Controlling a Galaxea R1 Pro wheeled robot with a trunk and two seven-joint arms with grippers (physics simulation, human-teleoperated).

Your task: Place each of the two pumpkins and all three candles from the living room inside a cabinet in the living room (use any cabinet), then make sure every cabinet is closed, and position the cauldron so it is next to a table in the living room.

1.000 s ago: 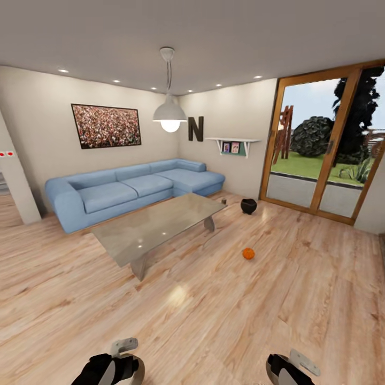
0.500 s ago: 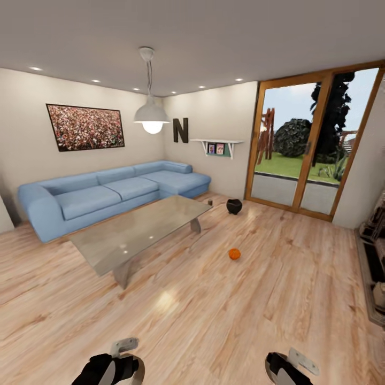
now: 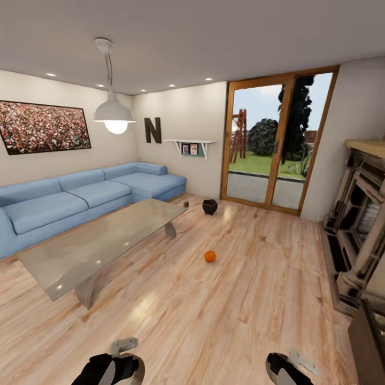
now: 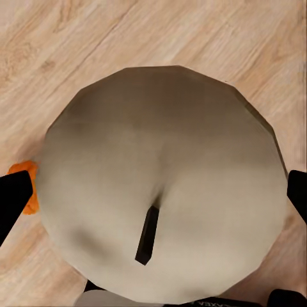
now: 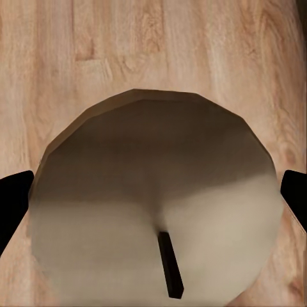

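Looking across the wooden floor (image 3: pixel 224 310), I see a small orange pumpkin (image 3: pixel 210 256) to the right of the glass table (image 3: pixel 101 240). A round black cauldron (image 3: pixel 210 206) sits farther back. Each gripper, left (image 4: pixel 153 198) and right (image 5: pixel 153 204), clamps a stubby beige candle (image 4: pixel 160 179).

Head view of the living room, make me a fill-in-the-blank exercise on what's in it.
1. The pumpkin lies on the wooden ____.
2. The cauldron stands on the floor near the far corner of the glass ____.
3. The sofa along the wall is ____ in colour.
4. The letter on the wall beside the pendant lamp is ____.

Missing words: floor; table; blue; N
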